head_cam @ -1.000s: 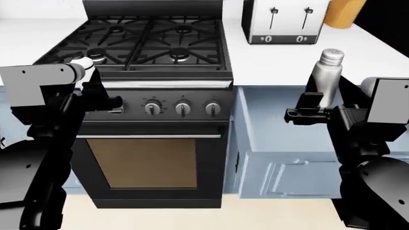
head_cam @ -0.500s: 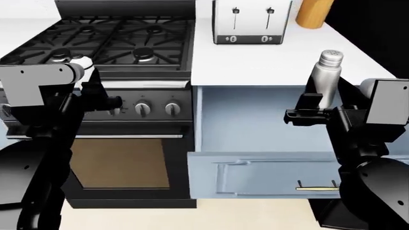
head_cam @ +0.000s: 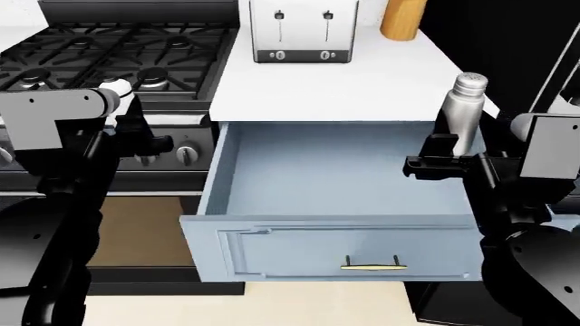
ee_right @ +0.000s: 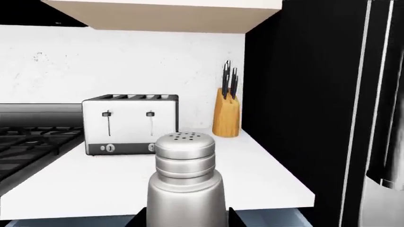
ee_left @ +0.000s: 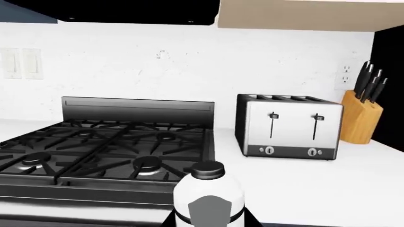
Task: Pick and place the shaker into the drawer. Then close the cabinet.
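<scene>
The steel shaker [head_cam: 464, 112] stands upright, clamped in the right hand [head_cam: 450, 161] above the right edge of the open, bare drawer [head_cam: 335, 180]. Pick done; placing and closing remain. The left hand [head_cam: 145, 144] hangs by the stove [head_cam: 100, 64], grip unclear

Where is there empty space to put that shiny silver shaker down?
The pale blue-grey open drawer has a bare flat bottom from wall to wall. The white countertop is also bare between the silver toaster and the drawer. It is tighter at the back, between toaster and wooden knife block.
</scene>
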### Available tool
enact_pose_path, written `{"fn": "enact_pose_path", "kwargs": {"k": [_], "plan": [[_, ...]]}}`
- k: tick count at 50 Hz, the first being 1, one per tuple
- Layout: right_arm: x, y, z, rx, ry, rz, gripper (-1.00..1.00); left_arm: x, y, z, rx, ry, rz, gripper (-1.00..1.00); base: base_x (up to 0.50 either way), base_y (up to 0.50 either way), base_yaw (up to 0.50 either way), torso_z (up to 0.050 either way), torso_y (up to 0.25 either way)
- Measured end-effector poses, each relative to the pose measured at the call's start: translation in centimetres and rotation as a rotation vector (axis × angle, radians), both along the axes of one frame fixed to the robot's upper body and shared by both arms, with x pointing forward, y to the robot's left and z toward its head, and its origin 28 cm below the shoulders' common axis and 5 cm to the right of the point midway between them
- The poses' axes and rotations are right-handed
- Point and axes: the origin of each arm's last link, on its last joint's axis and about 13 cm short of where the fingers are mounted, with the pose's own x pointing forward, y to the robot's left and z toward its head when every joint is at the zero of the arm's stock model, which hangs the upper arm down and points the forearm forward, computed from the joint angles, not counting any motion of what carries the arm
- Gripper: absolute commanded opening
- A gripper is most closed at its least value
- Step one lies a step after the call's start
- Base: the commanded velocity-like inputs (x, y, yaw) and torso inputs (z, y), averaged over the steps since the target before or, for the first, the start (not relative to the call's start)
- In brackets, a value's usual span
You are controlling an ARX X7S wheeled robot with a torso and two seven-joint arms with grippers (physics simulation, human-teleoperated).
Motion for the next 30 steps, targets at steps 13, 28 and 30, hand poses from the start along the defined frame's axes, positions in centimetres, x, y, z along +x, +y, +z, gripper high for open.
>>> {"fn": "enact_pose_path", "kwargs": {"k": [13,28,30], "plan": [[-0.11,-0.03,0.10,0.000,-0.001,-0.001,-1.00,-0.06,-0.03,0.17,0.001,-0.003,-0.002,-1.00,0.00,-0.45,0.00,0.000,0.001],[-0.08,-0.07,0.04,-0.002,0.000,-0.004,-1.00,-0.04,-0.19,0.14,-0.001,-0.003,-0.015,-1.00,0.00,-0.33,0.00,0.000,0.001],[-0.07,-0.05,0.00,-0.001,0.001,-0.003,-1.00,-0.04,-0.17,0.13,-0.001,-0.002,-0.013,-1.00,0.00,-0.10,0.00,0.000,0.000]]}}
